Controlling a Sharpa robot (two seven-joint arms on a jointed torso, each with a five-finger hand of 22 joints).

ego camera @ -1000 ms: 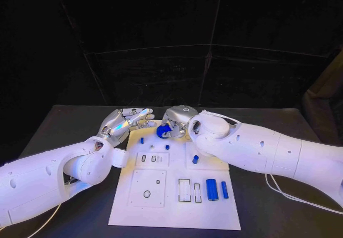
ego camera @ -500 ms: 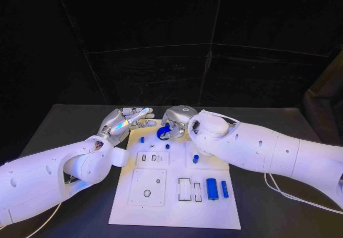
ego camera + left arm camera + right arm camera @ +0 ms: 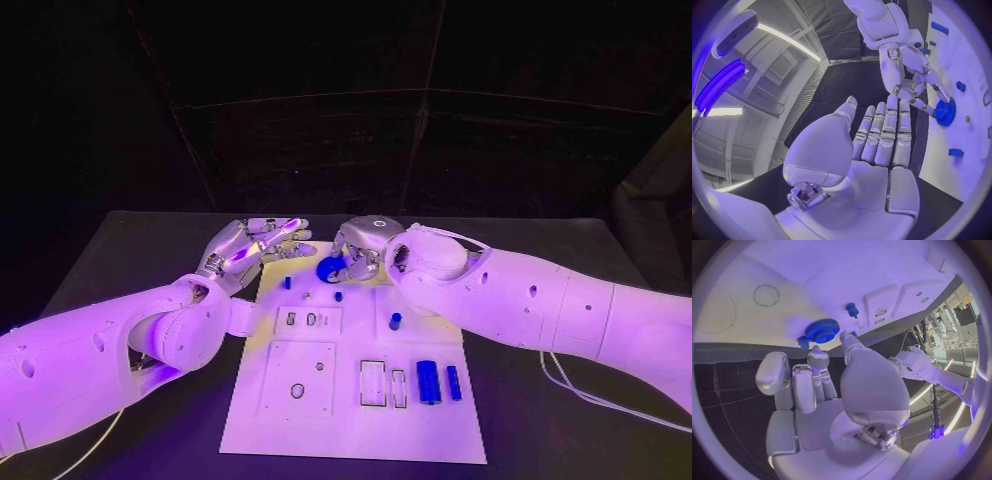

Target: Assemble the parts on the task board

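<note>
At the far end of the task board (image 3: 353, 420), the right robot hand (image 3: 361, 243) lets go of a blue gear (image 3: 332, 267) as it rests on the board near the far edge. The left robot hand (image 3: 253, 247) hovers beside it over the black counter (image 3: 130, 250), fingers straight and close together, holding nothing. Near the board's front right, two blue cylinders (image 3: 428, 381) lie side by side next to two empty rectangular recesses (image 3: 384, 384). Small blue pegs (image 3: 338, 296) stand further back on the board.
</note>
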